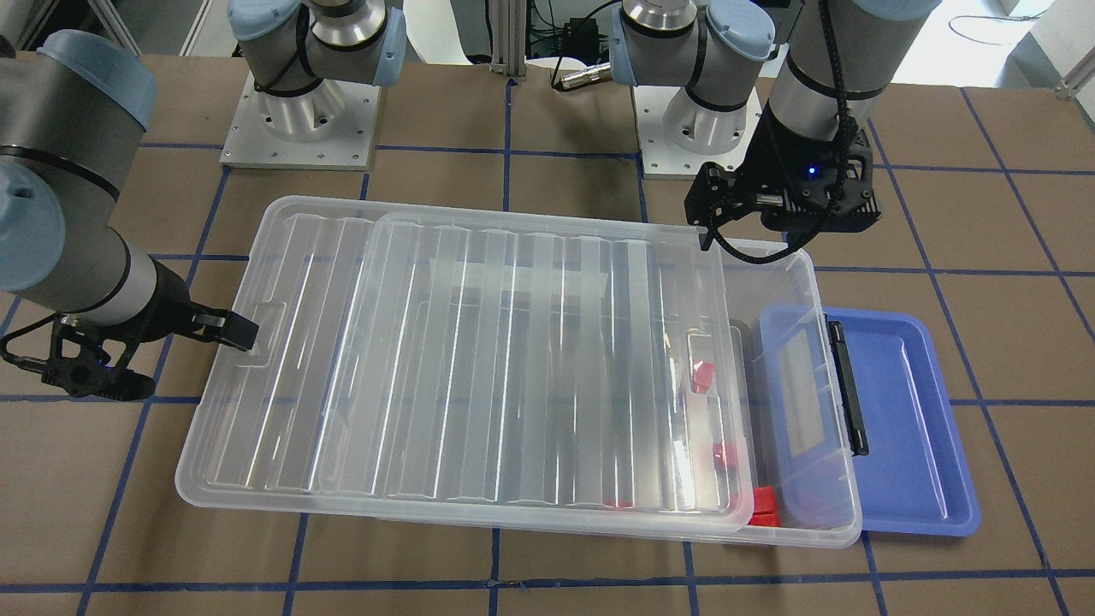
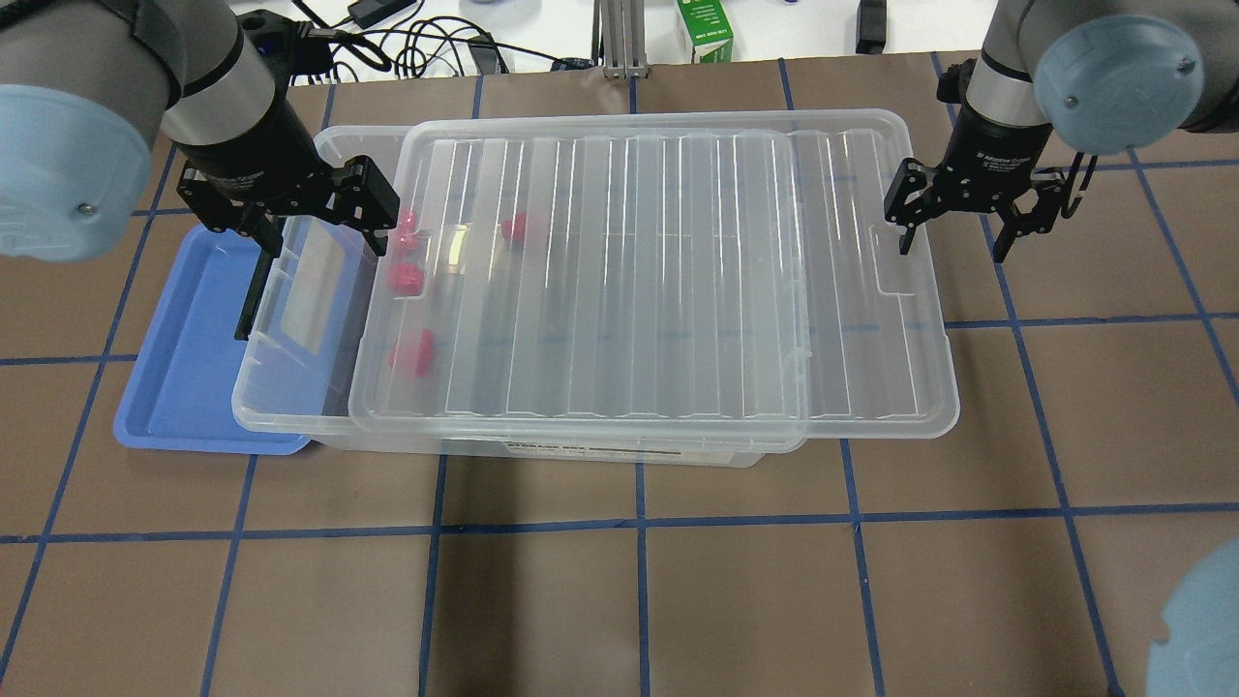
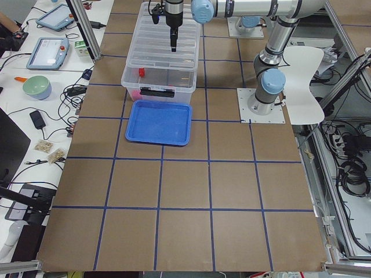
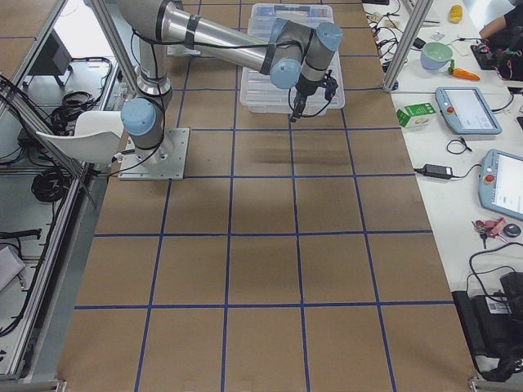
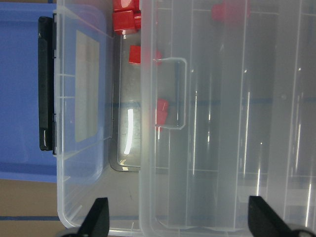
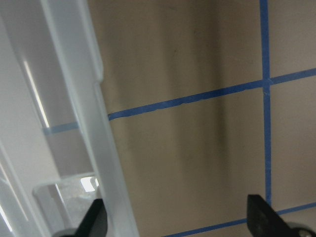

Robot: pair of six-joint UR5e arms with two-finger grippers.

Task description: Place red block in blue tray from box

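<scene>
The box (image 2: pixel 290 418) is a clear bin, and its ribbed lid (image 2: pixel 619 290) is slid toward my right, so the left end is uncovered. Several red blocks lie inside near that end: one (image 2: pixel 407 279) under the lid's edge, one (image 5: pixel 124 15) in the gap and one (image 1: pixel 764 505) in the corner. The blue tray (image 2: pixel 184 368) lies empty, partly under the bin's latch end (image 1: pixel 847 385). My left gripper (image 2: pixel 290 223) hangs open and empty above the uncovered end. My right gripper (image 2: pixel 952 247) is open and empty just beyond the lid's right end.
Both arm bases (image 1: pixel 299 120) stand on the far side of the bin. A green carton (image 2: pixel 705 29) and cables lie at the table's back edge. The brown tabletop (image 2: pixel 639 581) carries a grid of blue tape.
</scene>
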